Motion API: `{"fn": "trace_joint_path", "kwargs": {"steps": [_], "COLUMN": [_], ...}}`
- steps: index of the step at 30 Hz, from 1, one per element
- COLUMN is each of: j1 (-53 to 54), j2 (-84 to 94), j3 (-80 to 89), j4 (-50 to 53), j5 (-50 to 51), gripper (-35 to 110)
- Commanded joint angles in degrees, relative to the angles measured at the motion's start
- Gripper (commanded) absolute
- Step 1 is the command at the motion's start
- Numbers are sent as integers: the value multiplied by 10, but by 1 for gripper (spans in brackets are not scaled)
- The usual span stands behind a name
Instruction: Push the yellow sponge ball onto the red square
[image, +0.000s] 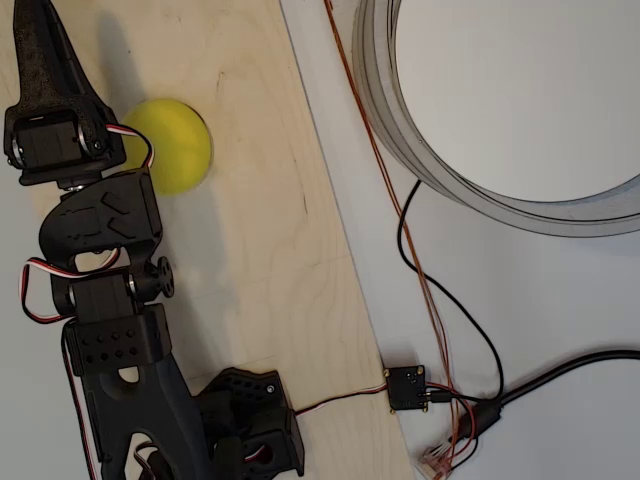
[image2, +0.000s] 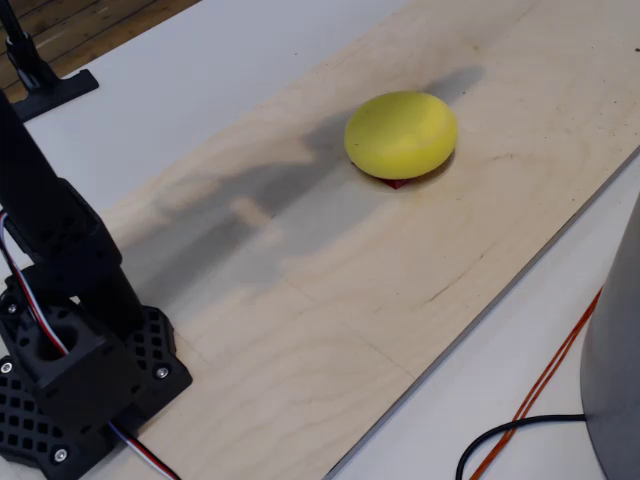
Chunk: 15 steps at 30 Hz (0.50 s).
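The yellow sponge ball (image: 180, 145) lies on the pale wooden board (image: 260, 260), its left edge hidden behind my black arm in the overhead view. In the fixed view the ball (image2: 401, 134) sits on top of the red square (image2: 397, 183), of which only a thin red sliver shows under the ball's near edge. My gripper (image: 36, 14) points toward the top left corner of the overhead view, up and left of the ball, and its tips are cut off by the picture's edge. The fingers look like one dark tapered shape, so no gap can be made out.
A large grey ring (image: 420, 160) stands on the white table right of the board. Orange and black cables (image: 420, 270) run down to a small black box (image: 407, 387) at the board's edge. My arm's base (image2: 80, 380) sits on the board's near left end.
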Motion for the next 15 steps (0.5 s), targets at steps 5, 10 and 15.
{"fn": "trace_joint_path", "kwargs": {"steps": [5,10,15], "j1": [-2,-9,-11], "j2": [21,29,30], "j3": [8,19,18], "j4": [-17,-16,-16], "j5": [-18,-44,-58], "gripper": [33,43,42]}}
